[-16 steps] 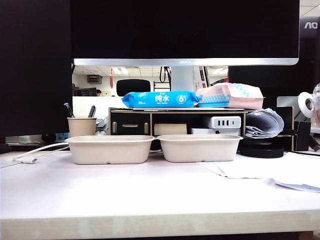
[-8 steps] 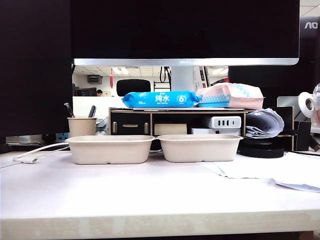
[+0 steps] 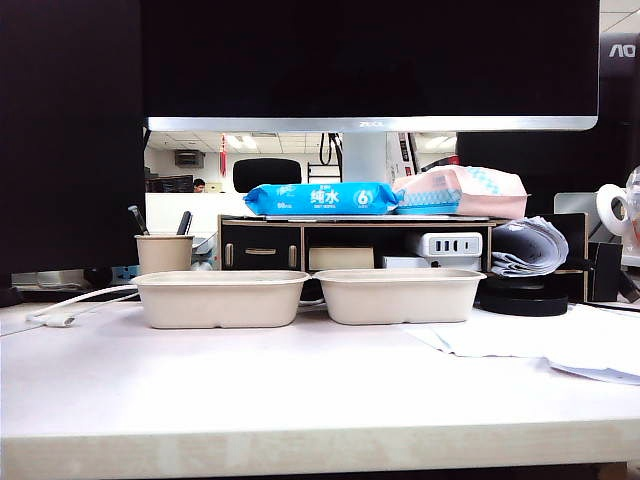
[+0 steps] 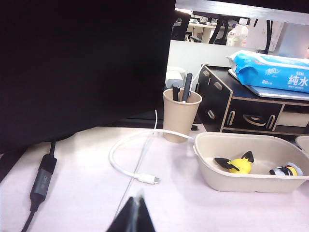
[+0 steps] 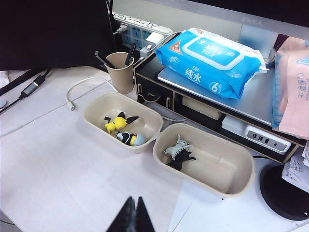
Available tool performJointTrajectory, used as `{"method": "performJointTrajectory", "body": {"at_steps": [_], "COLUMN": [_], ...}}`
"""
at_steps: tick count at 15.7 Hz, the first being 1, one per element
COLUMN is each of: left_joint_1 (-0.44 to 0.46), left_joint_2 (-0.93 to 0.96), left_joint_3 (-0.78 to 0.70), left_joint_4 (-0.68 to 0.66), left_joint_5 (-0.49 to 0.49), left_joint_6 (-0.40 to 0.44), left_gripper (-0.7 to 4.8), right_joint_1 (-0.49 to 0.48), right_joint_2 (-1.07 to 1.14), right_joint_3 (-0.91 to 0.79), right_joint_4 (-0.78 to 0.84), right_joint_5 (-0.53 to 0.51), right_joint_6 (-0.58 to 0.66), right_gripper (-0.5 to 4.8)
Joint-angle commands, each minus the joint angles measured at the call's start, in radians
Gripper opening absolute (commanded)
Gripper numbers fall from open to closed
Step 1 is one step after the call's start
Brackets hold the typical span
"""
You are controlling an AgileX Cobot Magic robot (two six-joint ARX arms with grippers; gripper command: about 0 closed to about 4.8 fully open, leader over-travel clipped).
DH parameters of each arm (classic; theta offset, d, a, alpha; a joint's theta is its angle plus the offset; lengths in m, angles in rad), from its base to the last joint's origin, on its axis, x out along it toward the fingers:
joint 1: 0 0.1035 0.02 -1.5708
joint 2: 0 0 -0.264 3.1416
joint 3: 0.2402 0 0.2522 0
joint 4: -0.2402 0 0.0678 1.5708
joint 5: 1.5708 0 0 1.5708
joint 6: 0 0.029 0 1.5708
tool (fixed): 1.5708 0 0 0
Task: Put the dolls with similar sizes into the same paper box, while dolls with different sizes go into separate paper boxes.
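Both grippers, left (image 4: 135, 212) and right (image 5: 133, 212), are hovering closed and empty over the table's (image 5: 58, 159) front edge. Four dolls are lying paired: yellow (image 5: 116, 123) and blue-white (image 5: 131, 139) in the left box (image 5: 96, 108), cat (image 5: 176, 147) and black (image 5: 179, 160) in the right box (image 5: 231, 169). They are probably light, rigid and small; pinching the body should suit.

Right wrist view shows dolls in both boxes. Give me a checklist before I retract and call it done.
1. Yellow doll and pale blue doll in left paper box: ok.
2. Grey-striped cat and black doll in right paper box: ok.
3. Sizes matched within each box: cannot tell.
4. Left gripper shut, holding nothing: ok.
5. Right gripper shut, above the table, holding nothing: ok.
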Motion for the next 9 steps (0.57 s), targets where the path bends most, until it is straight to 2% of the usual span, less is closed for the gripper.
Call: {"method": "performJointTrajectory", "body": {"at_steps": [1, 2, 3, 6, 8, 9], "left_joint_1": [0.0, 0.0, 0.0, 0.0, 0.001, 0.0], "left_joint_2": [0.0, 0.0, 0.0, 0.0, 0.0, 0.0], "left_joint_3": [0.001, 0.001, 0.001, 0.001, 0.001, 0.001], "left_joint_4": [0.01, 0.01, 0.01, 0.01, 0.01, 0.01], "left_joint_5": [0.006, 0.006, 0.005, 0.005, 0.005, 0.004], "left_joint_6": [0.008, 0.008, 0.008, 0.008, 0.008, 0.008], "left_gripper": [-0.02, -0.02, -0.02, -0.02, -0.02, -0.02], "right_joint_1": [-0.004, -0.014, -0.034, -0.141, -0.239, -0.276], "right_joint_2": [0.002, -0.007, -0.053, -0.297, -0.462, -0.534], "right_joint_3": [0.002, -0.025, -0.097, -0.459, -0.687, -0.767], "right_joint_4": [0.009, 0.063, 0.187, 0.617, 0.747, 0.761], "right_joint_5": [0.07, 0.147, 0.21, 0.156, 0.156, 0.157], "right_joint_6": [-0.103, -0.105, -0.105, -0.074, -0.035, -0.004], "right_gripper": [-0.04, -0.04, -0.04, -0.04, -0.04, -0.04]}}
